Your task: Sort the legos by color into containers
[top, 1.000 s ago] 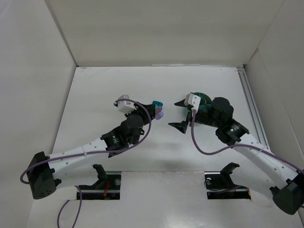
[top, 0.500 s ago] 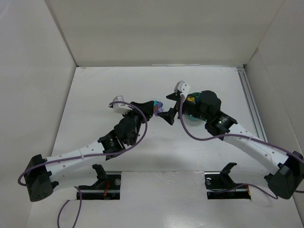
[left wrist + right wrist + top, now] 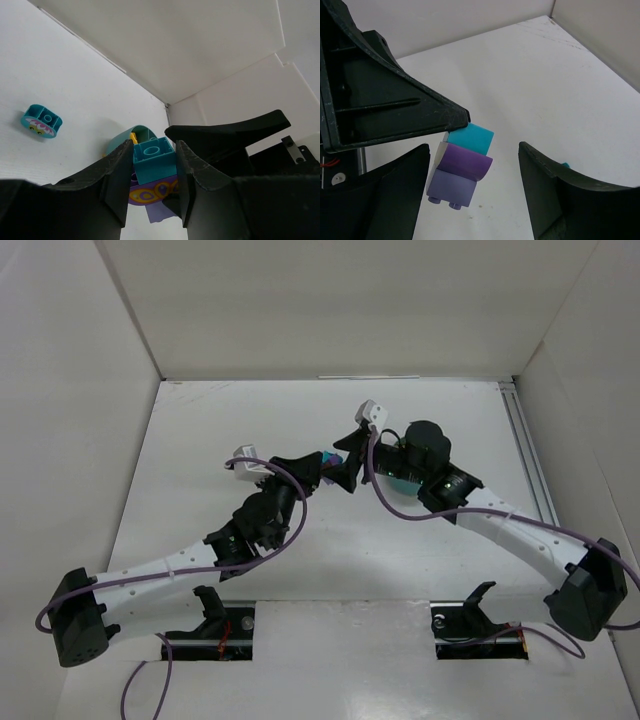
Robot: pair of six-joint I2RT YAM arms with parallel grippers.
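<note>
**Step in hand (judged):** splitting a joined stack of bricks between the two grippers above the white table (image 3: 200, 470), so that each colour can go to its own compartment.

**Conduct of the step**
- The round teal plastic bowl (image 3: 120, 138) stands just beyond the stack, under the right arm. The travel after the split looks short.
- The right gripper (image 3: 475, 150) is spread wide, one finger on each side of the stack and neither touching it. It should close only on the lower purple part, clear of the teal seam, then draw away along the stud line without twisting.
- The left gripper (image 3: 154, 145) is pinching the square teal brick (image 3: 154, 162) at the top of the stack. It should hold firm and steady during the pull.
- Below that brick hang a purple curved piece (image 3: 465, 162) and a pale lavender studded brick (image 3: 451, 190).
- A loose teal rounded brick with a printed face (image 3: 42, 120) lies on the table, well apart, unsorted.

**Not determinable**
- The top view shows almost none of the bowl. Its dividers and contents cannot be read, apart from a yellow fragment (image 3: 133, 135) at the rim.
- Whether the two purple pieces are firmly joined cannot be told.
- A small teal scrap (image 3: 565, 164) beside the right finger is cut off and unidentified.
</note>
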